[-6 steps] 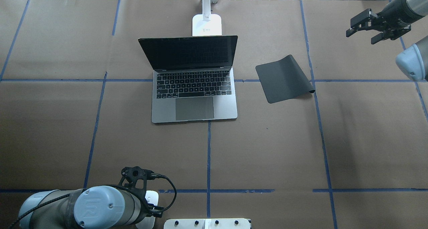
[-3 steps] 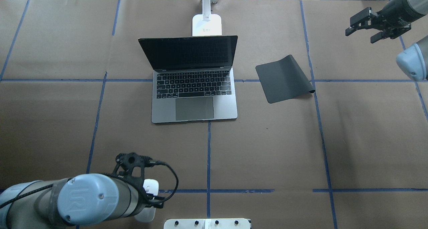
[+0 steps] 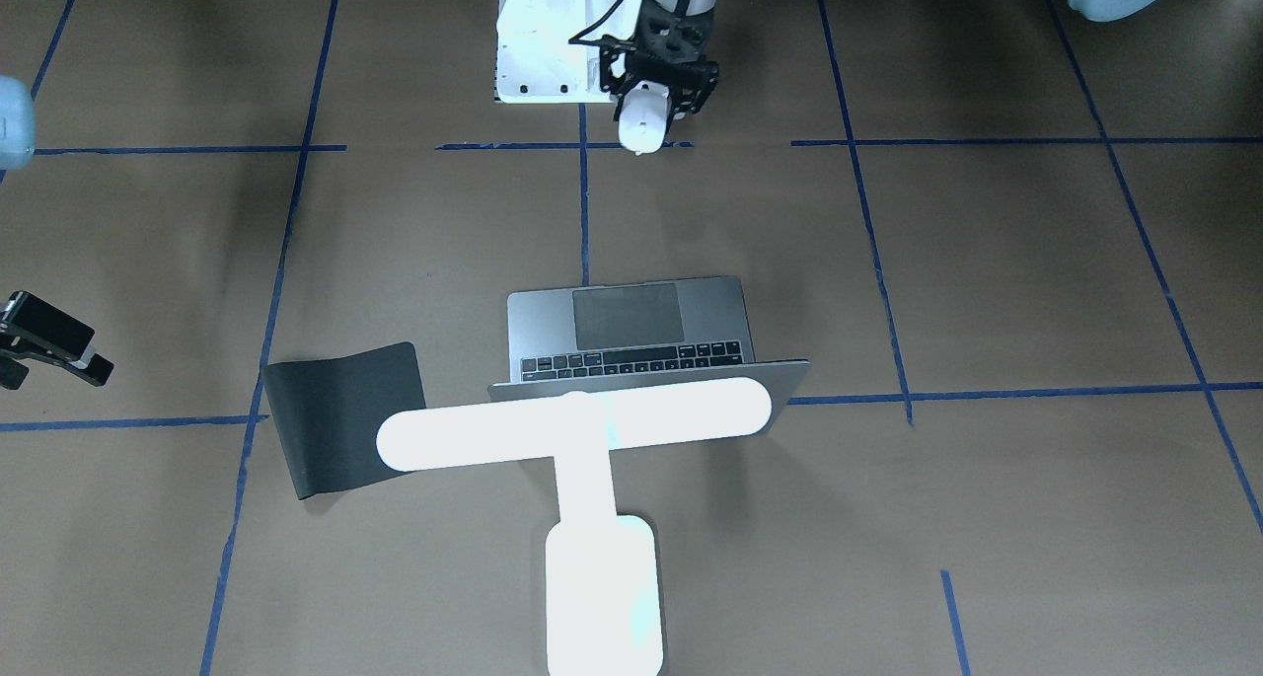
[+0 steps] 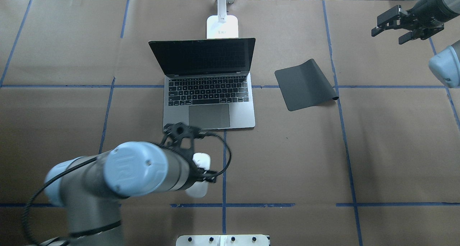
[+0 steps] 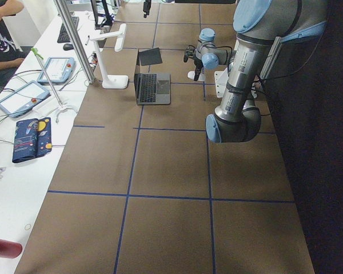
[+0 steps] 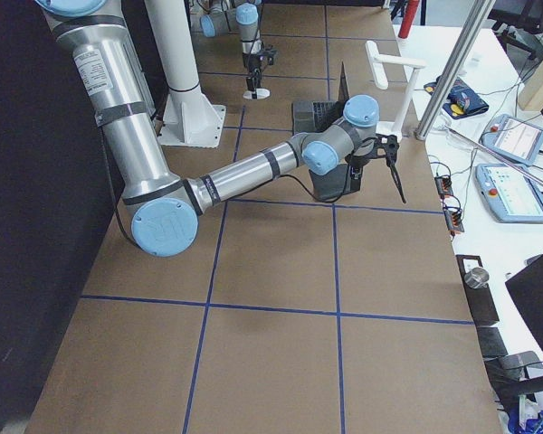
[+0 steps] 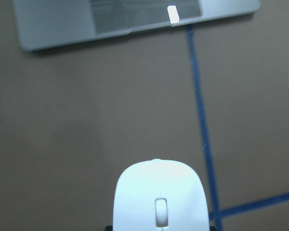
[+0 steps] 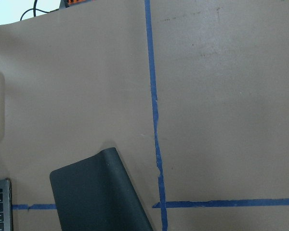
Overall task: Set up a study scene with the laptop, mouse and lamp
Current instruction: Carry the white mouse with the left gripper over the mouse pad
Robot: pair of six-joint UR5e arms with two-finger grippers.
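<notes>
Left pincer (image 4: pixel 197 175), arm bent, grips the mouse (image 4: pixel 203 161) at 6 o'clock of the laptop (image 4: pixel 208 95); right pincer (image 4: pixel 399 25) open at 2 o'clock

Seen from overhead, a black mat (image 4: pixel 305 84), its right edge curled up, lies at two o'clock from the centre of the brown-papered table (image 4: pixel 395 149), which blue tape lines (image 4: pixel 54 86) cross, while a patterned pouch (image 5: pixel 30 138) rests on the white side bench (image 5: pixel 6 200).

matt metal laptop (image 4: pixel 208 95), smooth plastic mouse (image 7: pixel 159 197) (white), brown paper table cover (image 4: pixel 287 159).
</notes>
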